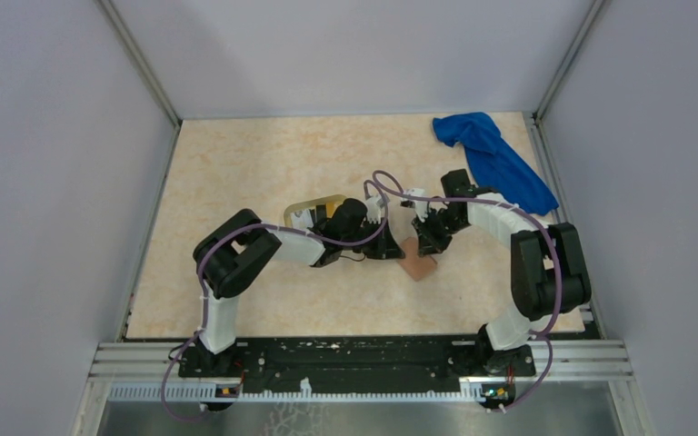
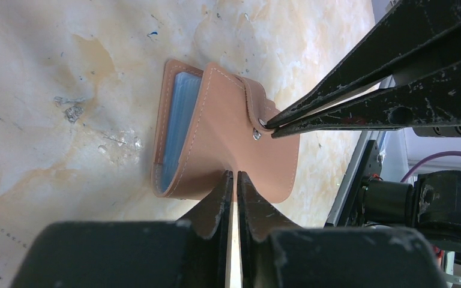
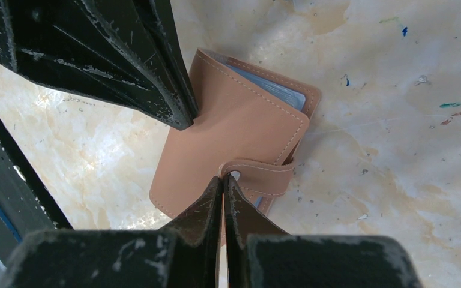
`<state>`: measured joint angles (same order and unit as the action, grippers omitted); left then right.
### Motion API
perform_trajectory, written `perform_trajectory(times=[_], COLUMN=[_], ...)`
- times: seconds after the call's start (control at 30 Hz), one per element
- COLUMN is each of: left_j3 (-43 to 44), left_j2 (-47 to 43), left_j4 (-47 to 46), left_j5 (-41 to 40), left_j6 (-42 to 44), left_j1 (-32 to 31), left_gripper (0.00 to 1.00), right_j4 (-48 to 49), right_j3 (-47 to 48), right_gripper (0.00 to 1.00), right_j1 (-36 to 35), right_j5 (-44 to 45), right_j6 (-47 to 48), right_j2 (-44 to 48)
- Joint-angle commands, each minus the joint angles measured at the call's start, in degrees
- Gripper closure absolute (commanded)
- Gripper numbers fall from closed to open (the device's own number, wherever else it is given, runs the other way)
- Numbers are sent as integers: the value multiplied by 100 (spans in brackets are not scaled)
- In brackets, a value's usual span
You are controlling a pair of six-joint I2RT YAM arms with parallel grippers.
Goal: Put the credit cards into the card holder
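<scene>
The tan card holder (image 2: 228, 138) lies partly folded on the table, with grey-blue slots (image 2: 183, 120) showing inside. My left gripper (image 2: 235, 175) is shut on the edge of its cover, which curves up into the fingers. My right gripper (image 3: 223, 179) is shut on the snap end of the closing strap (image 3: 264, 177). From above, both grippers meet over the card holder (image 1: 418, 266), the left gripper (image 1: 393, 247) and the right gripper (image 1: 429, 243) side by side. No loose credit cards show in the wrist views.
A pale yellow oval tray (image 1: 314, 205) sits behind the left arm, mostly covered by it, with small white shapes on it. A blue cloth (image 1: 495, 159) lies at the back right. Grey walls enclose the table on three sides.
</scene>
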<state>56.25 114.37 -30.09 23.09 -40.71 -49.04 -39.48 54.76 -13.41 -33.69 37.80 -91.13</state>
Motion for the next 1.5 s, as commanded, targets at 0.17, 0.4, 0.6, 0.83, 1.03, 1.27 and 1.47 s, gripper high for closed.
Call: perform_trajectory(times=[0.17,0.4,0.6,0.83,1.03,1.27,1.47], left_j3=[-97,-80,-79,-45,-24,-9,-9], left_j2=[-41,-41,-17,17,24,42,38], left_j4=[-180,-157,-123,-103,-103,-103,-112], left_j5=[135,125,100,99,123,145,158], left_j6=[-4,32,46,42,41,31,27], left_j1=[-9,-9,-9,-9,-9,-10,-9], left_gripper=[90,89,89,89,89,89,89], right_j4=[-289,-187,-266,-340,-307,-236,-318], right_j3=[115,125,178,185,197,192,218], right_gripper=[100,100,100,100,100,100,100], right_j1=[-173,-163,-164,-176,-283,-430,-443], right_j5=[79,123,173,95,63,167,212], right_j6=[52,-36,33,74,14,-78,-35], right_j2=[-16,251,373,291,238,186,122])
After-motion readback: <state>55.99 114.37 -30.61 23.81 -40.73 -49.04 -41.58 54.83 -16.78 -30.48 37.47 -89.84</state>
